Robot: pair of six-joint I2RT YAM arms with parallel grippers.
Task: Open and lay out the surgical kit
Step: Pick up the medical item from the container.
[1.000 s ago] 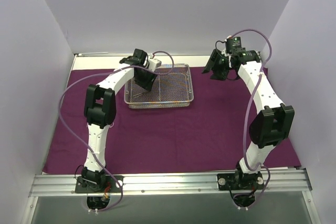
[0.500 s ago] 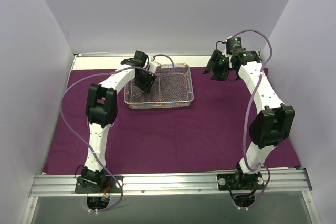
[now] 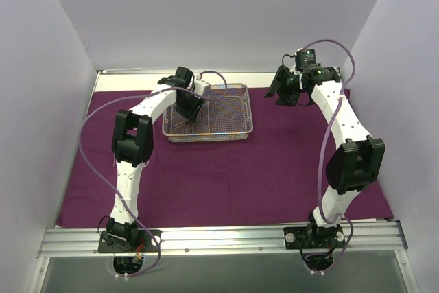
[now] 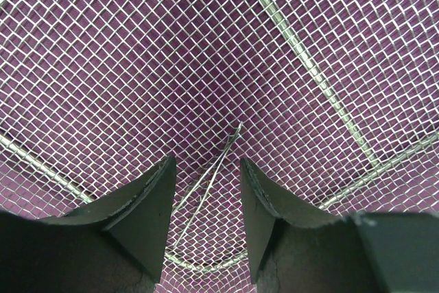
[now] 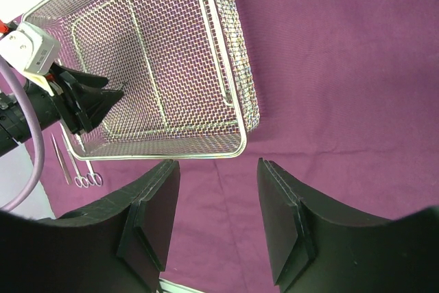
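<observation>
No writing, label, brand, number or sign can be read in any view. The purple cloth [image 3: 226, 176], the wire tray [image 3: 206, 136], the left arm [image 3: 127, 183] and the right arm [image 3: 341, 111] show only plain, unmarked surfaces at this size.
</observation>
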